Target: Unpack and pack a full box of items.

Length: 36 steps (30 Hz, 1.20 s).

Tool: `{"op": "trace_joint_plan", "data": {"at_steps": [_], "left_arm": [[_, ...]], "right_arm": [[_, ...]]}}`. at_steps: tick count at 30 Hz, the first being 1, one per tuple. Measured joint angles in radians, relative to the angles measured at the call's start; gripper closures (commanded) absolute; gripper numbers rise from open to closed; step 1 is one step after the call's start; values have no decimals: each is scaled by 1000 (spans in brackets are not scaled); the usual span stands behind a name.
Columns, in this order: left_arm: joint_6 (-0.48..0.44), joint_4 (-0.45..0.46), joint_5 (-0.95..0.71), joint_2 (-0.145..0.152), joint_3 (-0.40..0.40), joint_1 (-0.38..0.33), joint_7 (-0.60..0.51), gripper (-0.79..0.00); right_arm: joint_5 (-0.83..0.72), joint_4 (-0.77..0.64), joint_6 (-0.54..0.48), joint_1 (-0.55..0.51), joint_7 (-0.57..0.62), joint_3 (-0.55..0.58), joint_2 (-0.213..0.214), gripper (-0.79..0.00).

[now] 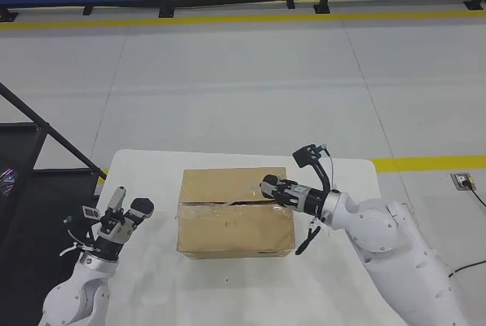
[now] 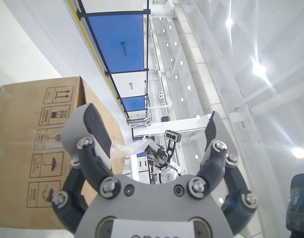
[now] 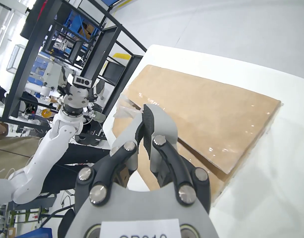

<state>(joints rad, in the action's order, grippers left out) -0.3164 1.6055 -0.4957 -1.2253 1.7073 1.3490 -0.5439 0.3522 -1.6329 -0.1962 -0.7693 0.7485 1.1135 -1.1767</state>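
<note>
Okay, your right gripper (image 3: 145, 115) is pinched tight on clear tape (image 3: 124, 109) at the box's (image 1: 235, 222) 3 o'clock; left gripper (image 2: 152, 123) wide open, empty, at 9.

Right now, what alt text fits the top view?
A cardboard box sits on a white table, with the right end effector at its taped top seam. The left end effector is open beside the box, apart from it.

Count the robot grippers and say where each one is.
2. The left gripper is open beside the box's end, apart from it; the right gripper is shut on clear tape over the box's top.
</note>
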Motion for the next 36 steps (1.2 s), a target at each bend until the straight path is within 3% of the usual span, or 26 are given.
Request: {"op": "trace_joint_plan", "data": {"at_steps": [6,14,36], "left_arm": [[13,-44,-38,5,10,-4,-57,-785],[5,-64,-32,5,-16,-5,-75,-785],[-8,-85,-48,10,-42,4,-101,-785]], "right_arm": [[111,-67,-73,11,-68,-49,-6,0],[174,-126,-93,19,-171,-84,-18,0],[82,-191,-200,14,-217,-94,-33,0]]}}
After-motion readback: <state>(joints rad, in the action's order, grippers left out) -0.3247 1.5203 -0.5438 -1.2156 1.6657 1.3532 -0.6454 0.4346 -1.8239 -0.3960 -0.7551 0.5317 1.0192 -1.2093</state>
